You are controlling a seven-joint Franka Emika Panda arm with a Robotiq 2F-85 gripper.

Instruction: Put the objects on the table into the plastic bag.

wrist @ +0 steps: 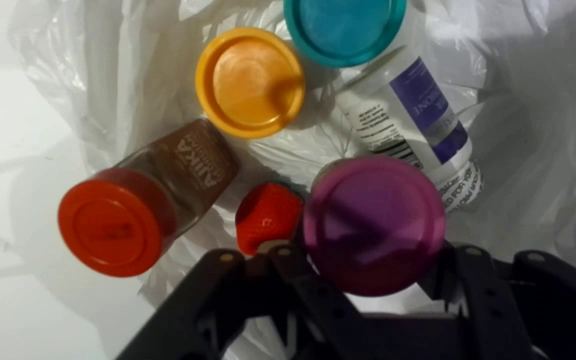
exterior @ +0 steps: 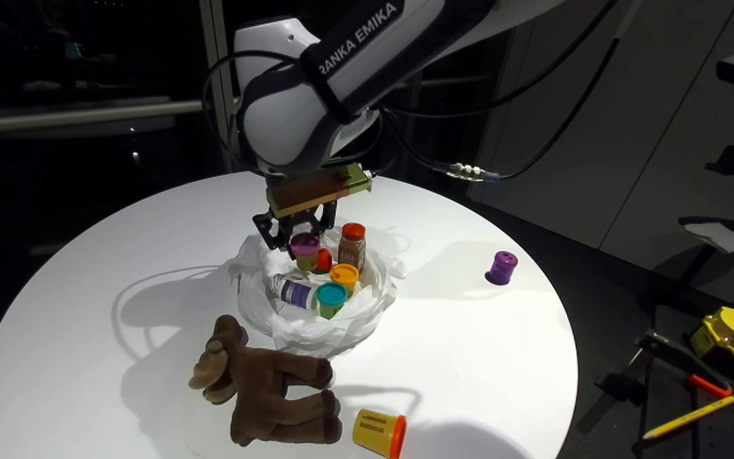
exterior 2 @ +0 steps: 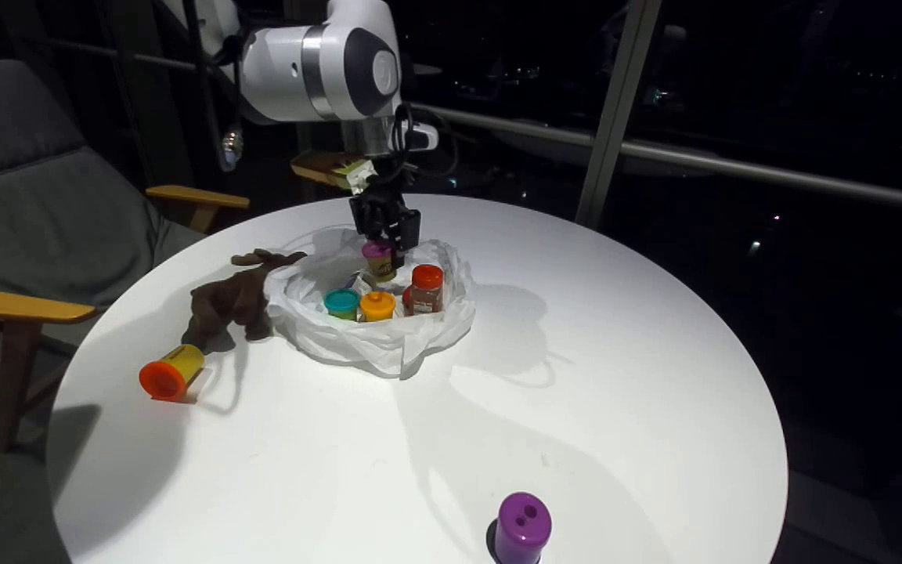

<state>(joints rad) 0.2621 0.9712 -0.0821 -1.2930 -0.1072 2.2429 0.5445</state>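
In wrist vw only: btl (wrist: 410,115) barcode (wrist: 402,151)

In an exterior view the robot's white-and-black arm (exterior: 405,44) slants down from the upper right, a dark band (exterior: 327,90) around it, to a large rounded joint (exterior: 287,121), where it bends. In both exterior views the black gripper (exterior: 305,245) hangs beneath that joint, pointing down; a silver wrist section (exterior 2: 367,136) above it stands vertical. In the wrist view the two dark fingers (wrist: 315,295) reach in from the bottom edge, parted, one on each side of a purple-lidded cup (wrist: 373,225), which they hold between them.
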